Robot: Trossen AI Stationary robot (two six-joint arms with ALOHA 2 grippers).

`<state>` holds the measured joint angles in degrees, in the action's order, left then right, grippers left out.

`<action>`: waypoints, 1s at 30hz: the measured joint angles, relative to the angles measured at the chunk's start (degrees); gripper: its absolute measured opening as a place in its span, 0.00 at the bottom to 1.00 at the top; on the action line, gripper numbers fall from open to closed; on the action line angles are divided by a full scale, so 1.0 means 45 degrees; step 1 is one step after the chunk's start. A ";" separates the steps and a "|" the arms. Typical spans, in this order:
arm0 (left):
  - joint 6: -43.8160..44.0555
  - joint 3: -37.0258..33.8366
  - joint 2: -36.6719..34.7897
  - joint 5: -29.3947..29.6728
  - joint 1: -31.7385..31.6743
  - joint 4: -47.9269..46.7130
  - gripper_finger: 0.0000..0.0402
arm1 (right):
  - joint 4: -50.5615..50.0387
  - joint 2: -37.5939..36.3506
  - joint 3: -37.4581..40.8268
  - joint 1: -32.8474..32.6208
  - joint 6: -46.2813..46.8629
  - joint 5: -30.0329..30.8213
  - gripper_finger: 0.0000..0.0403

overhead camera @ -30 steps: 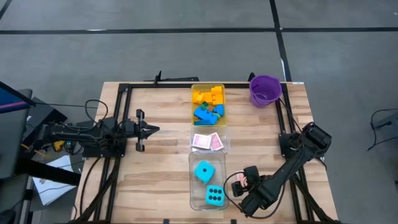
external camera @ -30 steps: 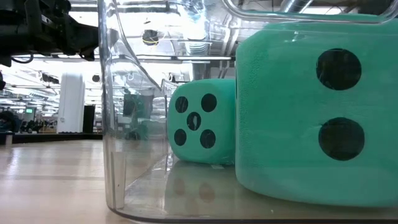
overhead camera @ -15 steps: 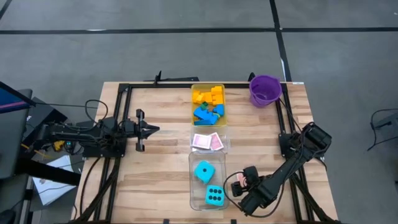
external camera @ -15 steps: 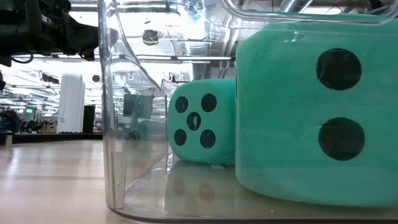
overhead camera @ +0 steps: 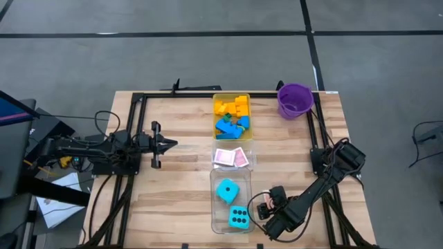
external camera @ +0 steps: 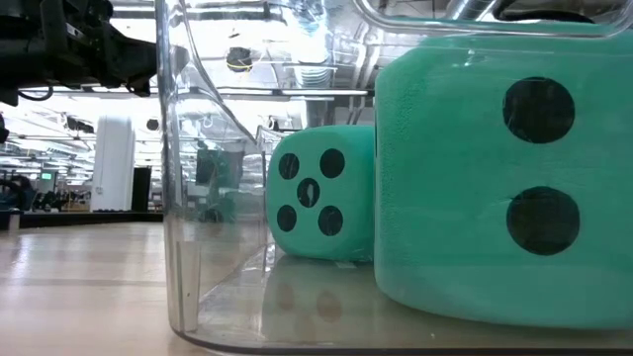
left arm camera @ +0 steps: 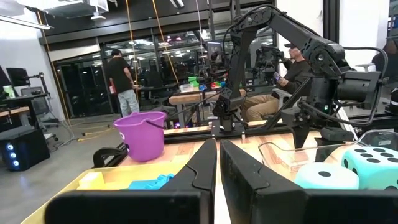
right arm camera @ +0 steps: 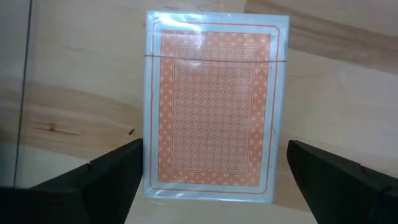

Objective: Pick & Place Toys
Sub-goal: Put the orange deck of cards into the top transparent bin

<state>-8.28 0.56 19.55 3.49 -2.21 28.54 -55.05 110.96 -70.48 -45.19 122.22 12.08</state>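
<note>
Wooden table point(overhead camera: 180, 187) from above: left gripper point(overhead camera: 173, 144) clenched, empty, left of the pink-backed cards point(overhead camera: 230, 158); right gripper point(overhead camera: 276, 205) beside the dice tray point(overhead camera: 214, 204). Right wrist: fingers point(right arm camera: 93, 180) spread wide around a playing card point(right arm camera: 214, 106) lying flat, not gripping.

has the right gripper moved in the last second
Yes, slightly. In the high view the right gripper has lowered a little toward the table, staying beside the clear tray of dice.

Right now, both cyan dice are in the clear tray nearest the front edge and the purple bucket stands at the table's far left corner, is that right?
Not quite: the purple bucket stands at the far right corner, as the high view shows. Both cyan dice are indeed in the front clear tray.
</note>
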 joint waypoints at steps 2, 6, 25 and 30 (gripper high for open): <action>0.0001 0.0000 0.0000 -0.0002 0.0001 0.0002 0.04 | 0.0001 0.0000 0.0000 0.0031 -0.0157 -0.0025 0.94; -0.0004 0.0000 0.0000 -0.0005 -0.0001 0.0004 0.04 | 0.0007 0.0000 0.0000 0.0097 -0.0351 -0.0032 0.94; 0.0001 0.0000 0.0000 -0.0058 -0.0001 0.0004 0.04 | -0.0236 0.0000 -0.0010 0.0144 -0.0617 -0.0016 0.76; -0.0001 0.0000 0.0000 -0.0053 0.0002 0.0004 0.04 | -0.0565 -0.0086 -0.0016 0.0044 -0.0523 -0.0011 0.77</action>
<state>-8.28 0.56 19.55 3.25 -2.20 28.56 -57.59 110.57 -70.55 -44.99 119.87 12.03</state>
